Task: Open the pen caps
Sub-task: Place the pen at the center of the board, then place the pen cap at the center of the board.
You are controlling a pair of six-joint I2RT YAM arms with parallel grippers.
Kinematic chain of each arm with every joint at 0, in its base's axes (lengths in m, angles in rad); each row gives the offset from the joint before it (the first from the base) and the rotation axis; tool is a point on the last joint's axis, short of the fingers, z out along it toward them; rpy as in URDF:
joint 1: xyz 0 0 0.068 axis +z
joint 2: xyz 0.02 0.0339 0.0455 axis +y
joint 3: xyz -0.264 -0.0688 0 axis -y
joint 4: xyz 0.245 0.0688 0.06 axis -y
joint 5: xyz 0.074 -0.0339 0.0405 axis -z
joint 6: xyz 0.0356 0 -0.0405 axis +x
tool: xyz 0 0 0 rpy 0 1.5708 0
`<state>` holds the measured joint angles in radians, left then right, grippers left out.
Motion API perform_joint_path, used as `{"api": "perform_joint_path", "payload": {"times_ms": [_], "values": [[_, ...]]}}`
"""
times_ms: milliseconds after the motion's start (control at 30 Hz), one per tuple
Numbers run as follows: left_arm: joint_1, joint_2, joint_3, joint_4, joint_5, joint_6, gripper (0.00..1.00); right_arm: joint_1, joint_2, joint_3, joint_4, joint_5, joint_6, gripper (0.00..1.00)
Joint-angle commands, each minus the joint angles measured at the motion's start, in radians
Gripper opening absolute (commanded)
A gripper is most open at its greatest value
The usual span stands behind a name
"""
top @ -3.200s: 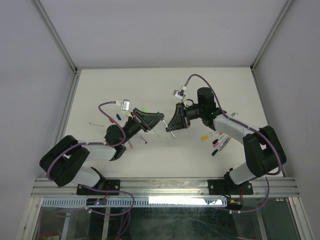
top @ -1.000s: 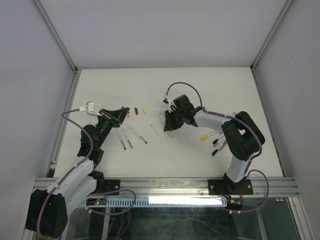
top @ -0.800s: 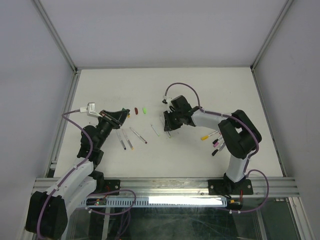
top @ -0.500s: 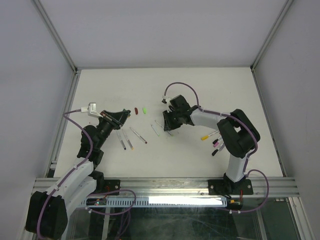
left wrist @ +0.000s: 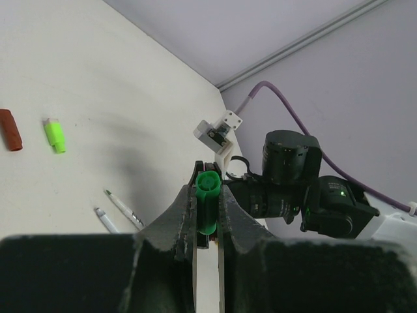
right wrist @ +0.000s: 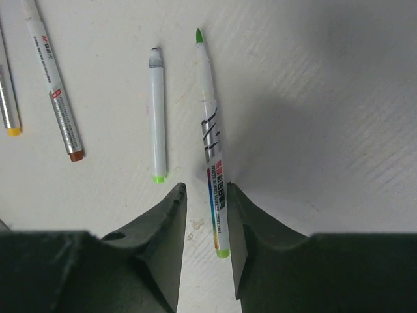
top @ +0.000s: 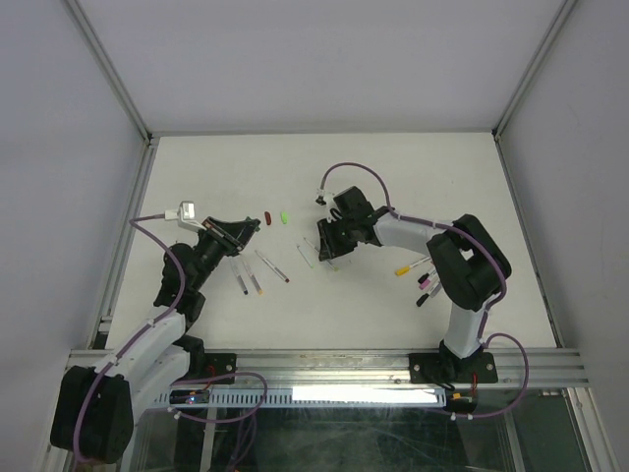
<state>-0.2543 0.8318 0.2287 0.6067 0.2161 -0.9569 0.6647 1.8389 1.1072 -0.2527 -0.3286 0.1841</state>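
My left gripper (left wrist: 207,207) is shut on a dark green pen cap (left wrist: 207,195), held off the table at the left (top: 246,228). A maroon pen cap (left wrist: 9,129) and a light green pen cap (left wrist: 55,135) lie loose on the table to the right of it. My right gripper (right wrist: 204,195) stands open, low over the table near the middle (top: 329,246). An uncapped green-tipped pen (right wrist: 212,143) lies flat between its fingers, close to the right finger. A second bare pen (right wrist: 156,114) lies just left of it.
Three more uncapped pens (top: 257,272) lie in front of the left gripper. A cluster of capped pens (top: 425,272) with yellow, pink and black caps lies at the right. The white walls stand well away from both arms.
The right gripper's jaws have spread and let go of the green-tipped pen, which now lies on the table. The left gripper, still holding the green cap, has moved left.
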Motion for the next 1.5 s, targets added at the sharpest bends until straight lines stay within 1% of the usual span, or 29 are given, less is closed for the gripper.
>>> {"api": "perform_joint_path", "payload": {"times_ms": [0, 200, 400, 500, 633, 833, 1233, 1300, 1467], "values": [[0.000, 0.028, -0.006, 0.060, 0.037, -0.025, 0.00, -0.002, -0.065, 0.040, 0.011, -0.053, -0.025, 0.33], [-0.010, 0.096, 0.002, 0.086, 0.042, -0.034, 0.00, -0.011, -0.064, 0.042, 0.007, -0.060, -0.033, 0.34], [-0.056, 0.174, 0.026, 0.096, 0.016, -0.020, 0.00, -0.017, -0.070, 0.045, 0.004, -0.077, -0.048, 0.35], [-0.083, 0.208, 0.047, 0.085, -0.017, -0.003, 0.00, -0.019, -0.073, 0.048, -0.002, -0.087, -0.062, 0.35], [-0.125, 0.267, 0.098, 0.027, -0.087, 0.029, 0.00, -0.024, -0.070, 0.053, -0.011, -0.090, -0.072, 0.35], [-0.172, 0.391, 0.206, -0.053, -0.158, 0.043, 0.00, -0.032, -0.063, 0.060, -0.020, -0.090, -0.083, 0.36], [-0.203, 0.679, 0.470, -0.224, -0.209, 0.120, 0.00, -0.049, -0.053, 0.066, -0.030, -0.093, -0.092, 0.37], [-0.205, 0.718, 0.513, -0.263, -0.223, 0.129, 0.00, -0.050, -0.051, 0.068, -0.032, -0.094, -0.094, 0.37], [-0.218, 0.831, 0.654, -0.424, -0.270, 0.138, 0.00, -0.053, -0.052, 0.071, -0.036, -0.098, -0.095, 0.37]]}}
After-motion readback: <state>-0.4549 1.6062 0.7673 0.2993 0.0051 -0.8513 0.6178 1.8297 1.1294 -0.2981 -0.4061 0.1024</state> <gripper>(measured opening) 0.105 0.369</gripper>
